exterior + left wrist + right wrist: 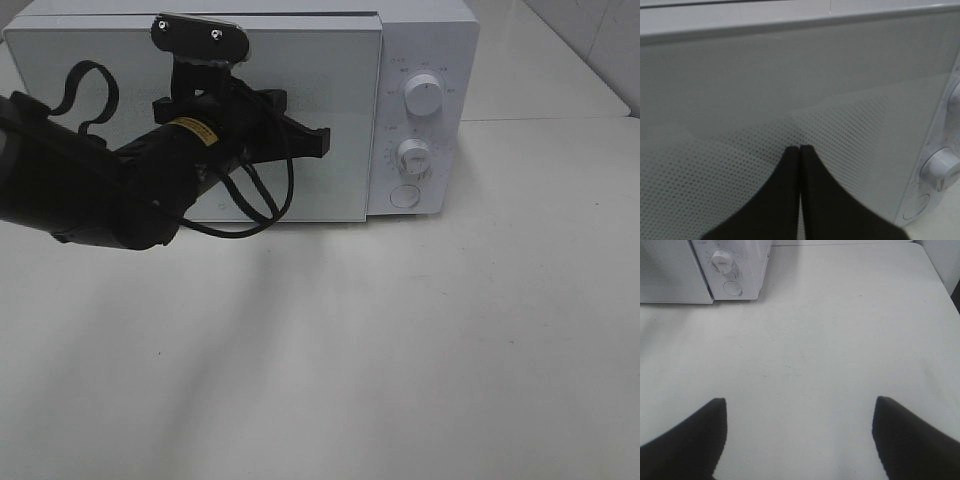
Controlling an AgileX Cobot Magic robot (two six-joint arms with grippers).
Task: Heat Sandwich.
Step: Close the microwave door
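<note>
Sandwich: hidden from every view; I cannot tell where it lies or how it sits relative to my grippers.
Microwave (425, 50): its door (740, 100) is shut, and the dotted glass is too dim to see through.
Left gripper (799, 150): clenched on nothing, tips close to the door; contact unclear.
Right gripper (800, 400): spread wide, holding nothing, above the white table (840, 340).

My white table (400, 350), matte, faint scuffs. White microwave (335, 70) sits on it at the far edge, slightly left of centre, door shut. Two knobs (424, 97) and a round button (404, 195) on its right panel.
</note>
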